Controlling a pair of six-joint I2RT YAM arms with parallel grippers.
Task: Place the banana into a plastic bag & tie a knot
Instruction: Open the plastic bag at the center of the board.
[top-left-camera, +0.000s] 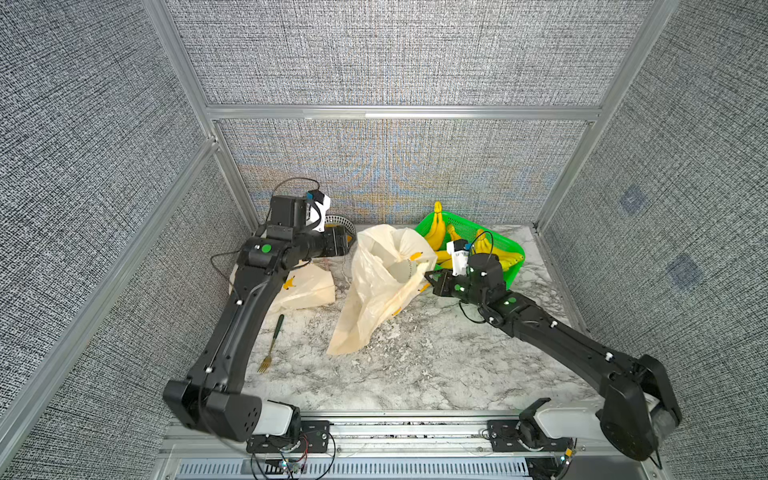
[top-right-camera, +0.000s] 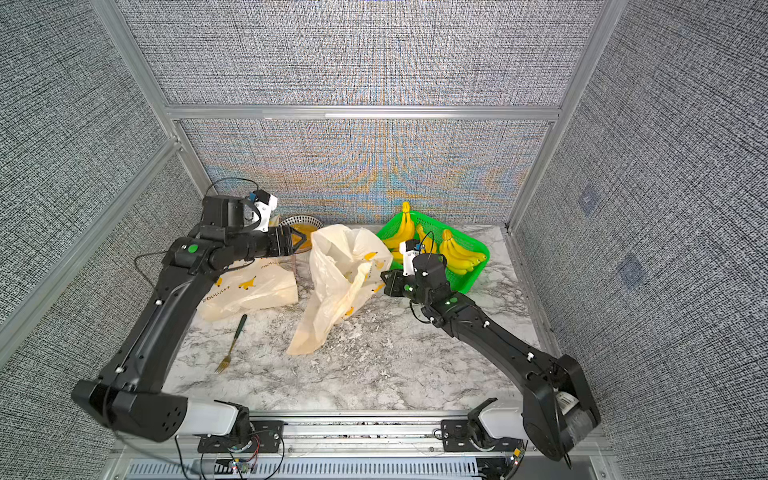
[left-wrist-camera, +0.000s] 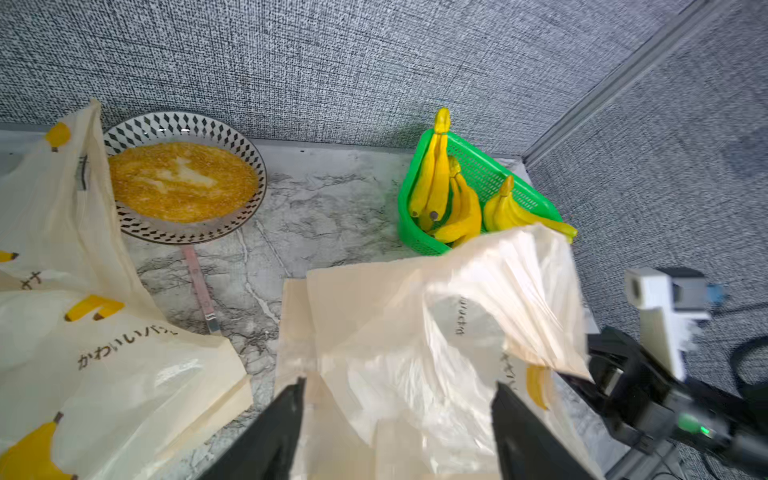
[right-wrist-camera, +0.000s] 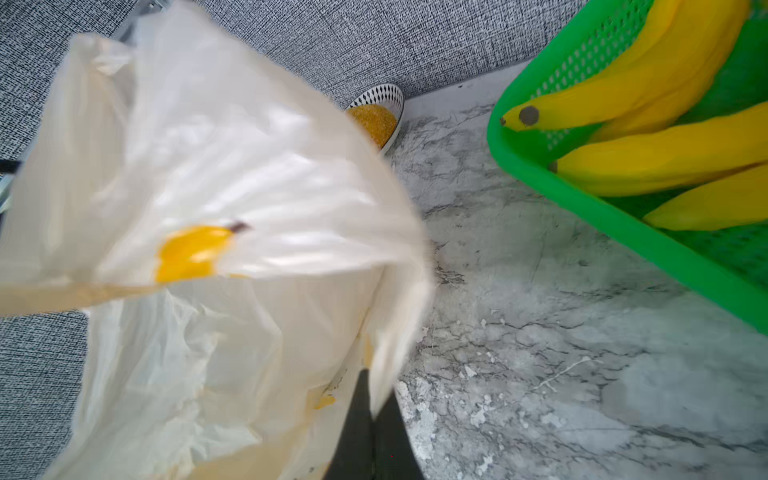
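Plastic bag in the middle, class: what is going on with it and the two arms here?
The right gripper is shut on one edge of the plastic bag, holding its mouth up. The left gripper is open at the opposite edge, gripping nothing. The bananas lie in the green basket; none shows inside the bag.

Cream translucent plastic bag (top-left-camera: 370, 291): yellow banana prints, dark lettering. Second cream plastic bag (top-right-camera: 257, 286): same prints, same lettering. Yellow bananas (left-wrist-camera: 436, 178): dark tips. Perforated plastic basket (left-wrist-camera: 486, 170): bright green. Round plate (left-wrist-camera: 183, 124): black-and-white diamond rim. Flat pancake (left-wrist-camera: 183, 183): golden orange, pale patch mid-way. Marble-look tabletop (top-left-camera: 415, 365): white, grey veins. Fork (top-left-camera: 273, 343): dark green handle, gold tines. Woven wall panels (top-left-camera: 395, 54): speckled grey.
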